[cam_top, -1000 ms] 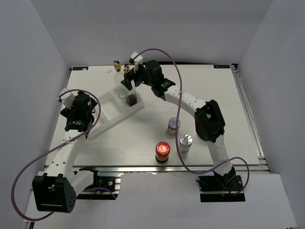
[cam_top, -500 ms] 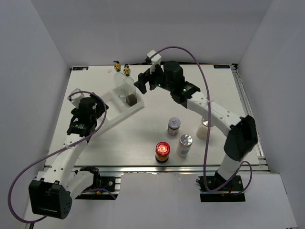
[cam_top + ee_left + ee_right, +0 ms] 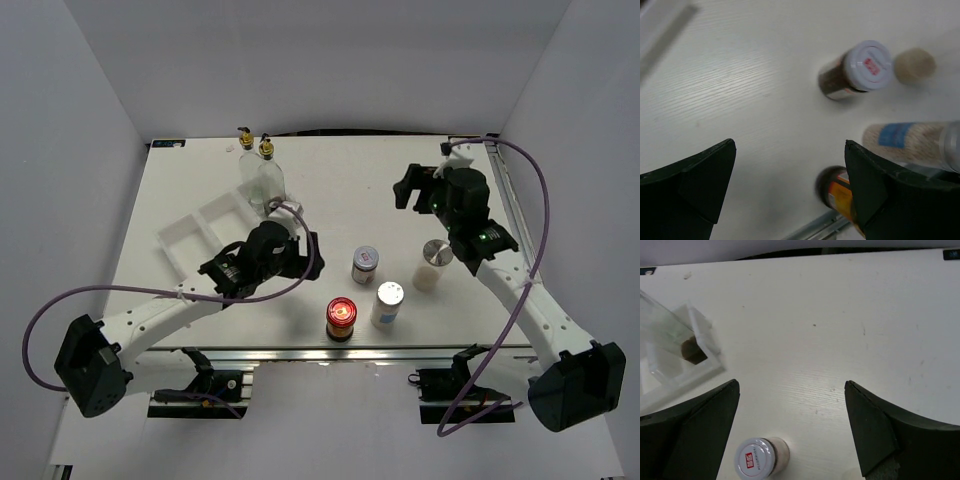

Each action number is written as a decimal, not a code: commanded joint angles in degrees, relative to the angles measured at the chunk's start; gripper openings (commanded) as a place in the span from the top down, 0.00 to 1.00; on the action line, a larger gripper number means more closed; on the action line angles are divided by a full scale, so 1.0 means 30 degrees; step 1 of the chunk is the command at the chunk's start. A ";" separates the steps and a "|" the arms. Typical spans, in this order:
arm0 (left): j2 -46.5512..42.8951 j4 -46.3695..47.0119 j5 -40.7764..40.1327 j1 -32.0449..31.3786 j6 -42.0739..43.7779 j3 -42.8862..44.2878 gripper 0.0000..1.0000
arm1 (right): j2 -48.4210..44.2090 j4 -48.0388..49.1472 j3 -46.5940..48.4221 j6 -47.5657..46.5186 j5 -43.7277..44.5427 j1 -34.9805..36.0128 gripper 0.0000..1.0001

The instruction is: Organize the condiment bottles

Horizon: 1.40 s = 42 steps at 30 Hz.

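Right pincer (image 3: 408, 189), spread and empty, has pulled back from the glass bottles (image 3: 262, 176), seemingly seated in the tray (image 3: 192, 228); left pincer (image 3: 790, 185), also spread, has swung toward the label-lidded jar (image 3: 365, 262); four still loose on the bench (image 3: 340, 180).

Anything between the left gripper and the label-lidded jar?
Nothing. In the left wrist view, only bare table lies between the open left gripper and the label-lidded jar.
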 commanded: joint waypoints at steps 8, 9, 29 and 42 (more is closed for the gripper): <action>0.2412 -0.1363 0.5356 -0.3258 0.1385 0.3109 0.02 | -0.1639 -0.0904 -0.1564 0.0746 0.0714 -0.1362 0.11; 0.2645 -0.1628 0.5296 -0.3842 0.1476 0.3197 0.02 | -0.1668 -0.0904 -0.1564 0.0688 0.0655 -0.1420 0.11; 0.6454 -0.8866 0.1664 -0.6133 0.3088 0.6859 0.07 | -0.1697 -0.0700 -0.2032 0.0395 0.1121 -0.1626 0.10; 0.6487 -0.9220 -0.2928 -0.6279 0.0397 0.7914 1.00 | -0.2193 -0.0378 -0.2472 0.0600 0.2937 -0.2006 0.11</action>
